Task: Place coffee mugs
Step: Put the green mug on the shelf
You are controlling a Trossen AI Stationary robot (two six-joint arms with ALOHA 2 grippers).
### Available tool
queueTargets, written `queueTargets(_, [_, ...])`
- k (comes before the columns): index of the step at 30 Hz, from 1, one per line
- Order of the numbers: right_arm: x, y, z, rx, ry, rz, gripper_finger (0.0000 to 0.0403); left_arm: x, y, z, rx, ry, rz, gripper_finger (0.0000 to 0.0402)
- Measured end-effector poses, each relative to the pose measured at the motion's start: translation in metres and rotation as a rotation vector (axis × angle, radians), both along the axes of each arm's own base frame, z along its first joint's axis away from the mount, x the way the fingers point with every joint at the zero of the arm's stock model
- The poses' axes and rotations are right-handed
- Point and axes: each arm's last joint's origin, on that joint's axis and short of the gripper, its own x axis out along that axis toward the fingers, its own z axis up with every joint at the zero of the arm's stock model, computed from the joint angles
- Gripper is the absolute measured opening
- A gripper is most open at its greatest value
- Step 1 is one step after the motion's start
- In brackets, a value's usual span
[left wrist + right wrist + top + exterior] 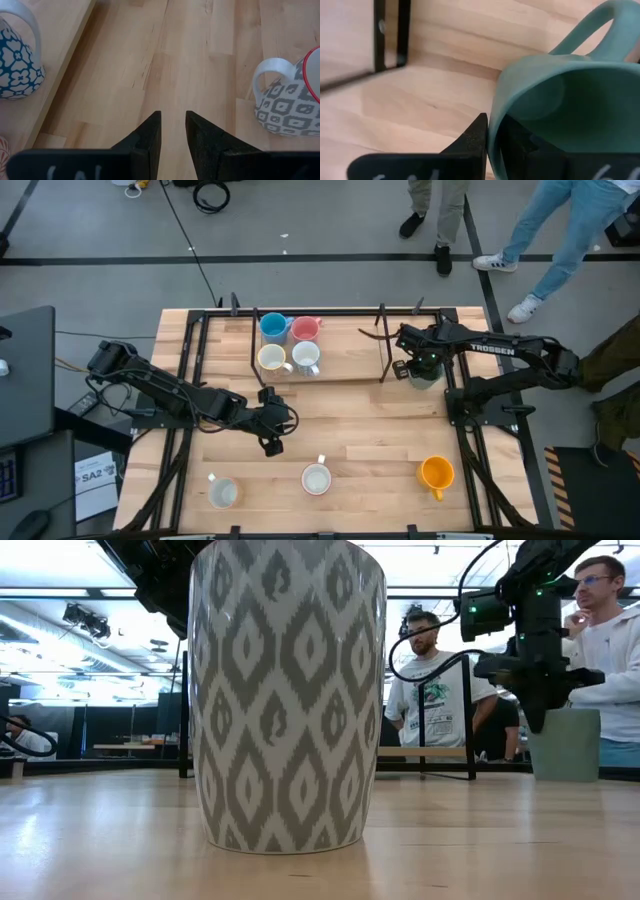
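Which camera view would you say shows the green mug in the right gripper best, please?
The right wrist view: the green mug fills it, with the right gripper pinching its rim. The high view shows it mostly hidden under the gripper; the low view shows nearly all of it; the left wrist view misses it.

The left tool (173, 131) hangs over bare worktop (200, 65), fingers narrowly parted, between a blue-flowered mug (17, 67) and a grey-patterned mug (290, 102).
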Motion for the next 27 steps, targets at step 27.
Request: queueTargets(27, [0.004, -0.015, 0.000, -0.015, -0.103, -0.279, 0.0101, 0.000, 0.000, 0.000, 0.019, 0.004, -0.018, 0.0096])
